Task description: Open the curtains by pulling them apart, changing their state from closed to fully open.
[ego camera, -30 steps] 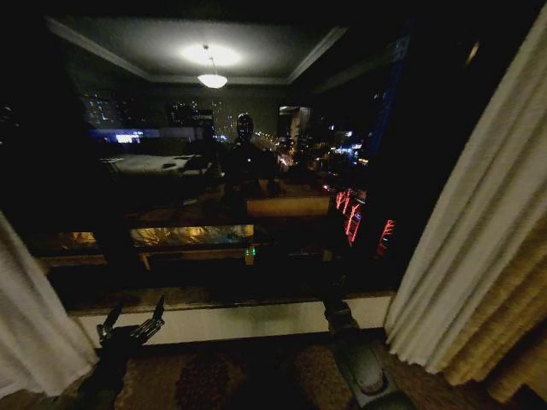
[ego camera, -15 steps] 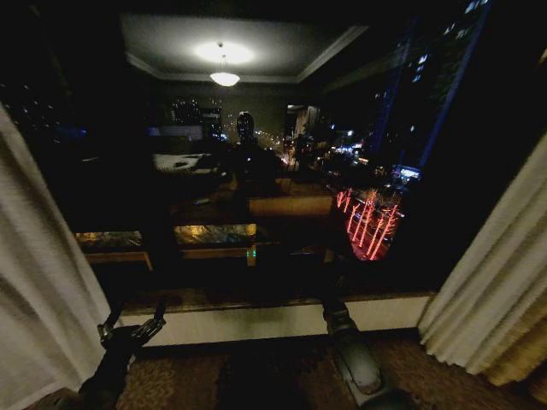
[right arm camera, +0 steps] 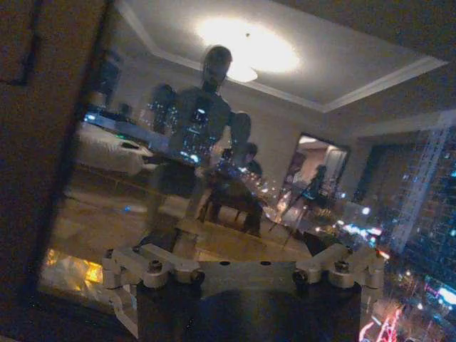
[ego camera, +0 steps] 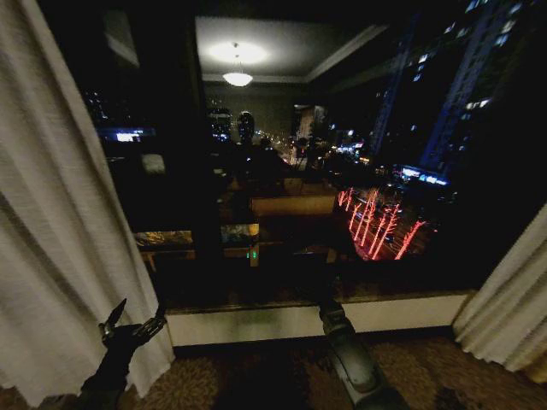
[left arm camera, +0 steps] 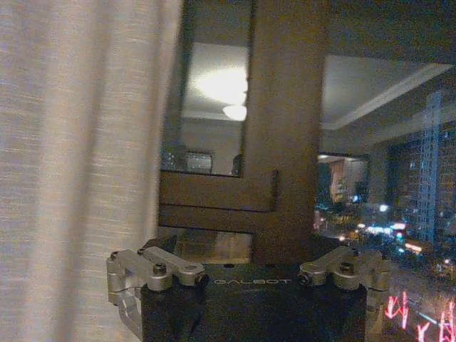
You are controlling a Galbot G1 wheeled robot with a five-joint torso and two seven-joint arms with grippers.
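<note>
Curtains: two sheer off-white panels show in the head view, drawn well apart. One panel (ego camera: 60, 205) hangs at the window's left side, its pleats running down to the floor; the other panel (ego camera: 508, 303) hangs at the far right, low in the picture. Between them the dark window (ego camera: 325, 171) lies bare, with city lights outside and one ceiling lamp (ego camera: 237, 79) mirrored in the glass. One pale sill (ego camera: 282, 320) runs along the window's foot, above the carpet (ego camera: 256, 376).

Two arms reach forward. The left pincer (ego camera: 132, 318) is low at the left, just beside the lower edge of the left panel; whether it touches the fabric I cannot tell. Its two fingers are spread and pinch nothing. From the left wrist, the same panel (left arm camera: 78, 157) hangs next to a brown window post (left arm camera: 285, 128), and the pincer's two finger bases (left arm camera: 153, 267) stand wide.

The right pincer (ego camera: 329, 314) is raised before the sill near the window's middle, away from both panels. In the head view its fingers are too dark to read; from the right wrist its two finger bases (right arm camera: 153, 267) sit splayed wide, holding nothing, facing the glass.
</note>
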